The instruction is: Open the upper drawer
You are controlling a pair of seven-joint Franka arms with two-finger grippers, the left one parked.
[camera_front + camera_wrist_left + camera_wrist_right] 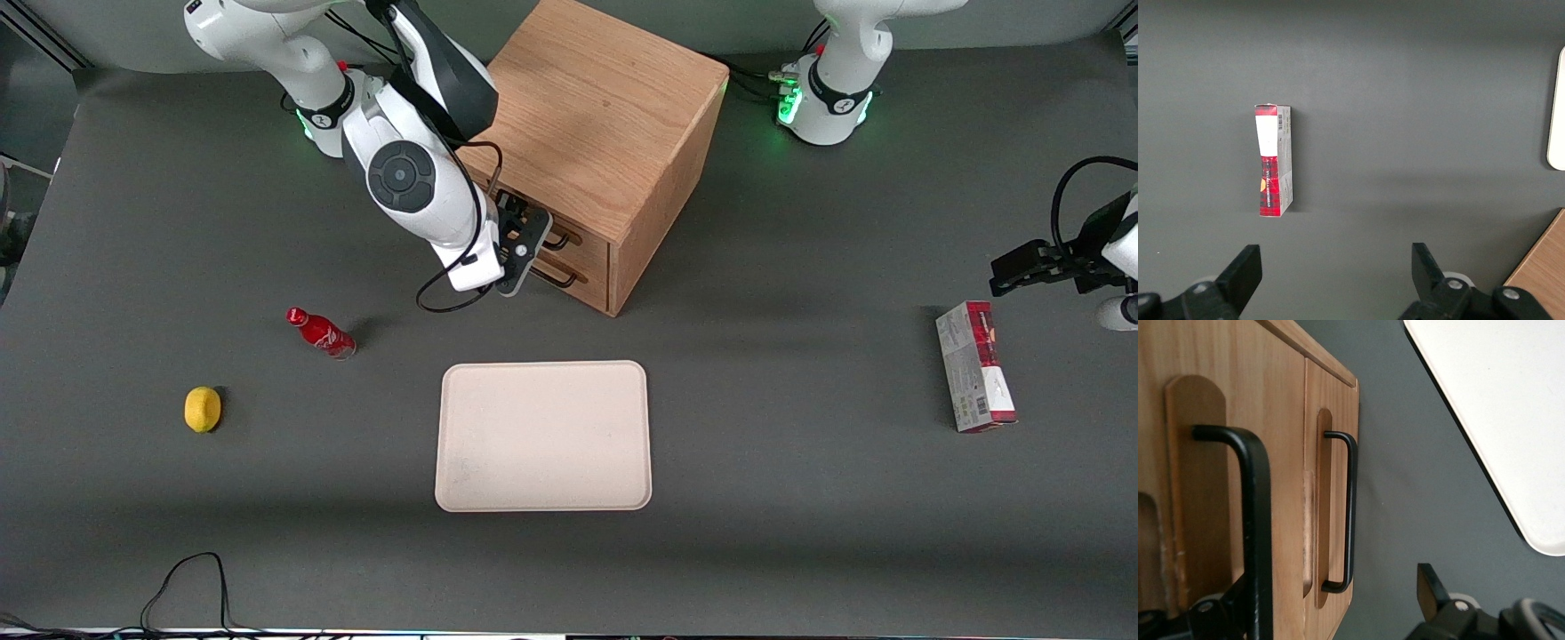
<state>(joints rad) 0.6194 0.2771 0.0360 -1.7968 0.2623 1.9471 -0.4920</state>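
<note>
fingers: we see them spread wide, one finger (1428,587) out over the desk, the other down by the upper handle, nothing pinched
gripper: the gripper (524,242) sits right at the cabinet front, level with the drawers
upper handle: the black wire handle (1248,520) runs between the spread fingers in the right wrist view, can't tell if anything touches it
upper drawer: the upper drawer (1201,493) looks shut, flush with the cabinet front
lower drawer: the lower drawer (1331,513) sits just under it, own black handle (1346,513), also shut
cabinet: the oak cabinet (605,116) stands on the desk (800,498)
tray: a cream tray (544,436) lies nearer the front camera than the cabinet
other stuff: we've got a red bottle (321,332) and a lemon (203,409) toward the working arm's end, a red and white box (974,377) toward the parked arm's end
</note>
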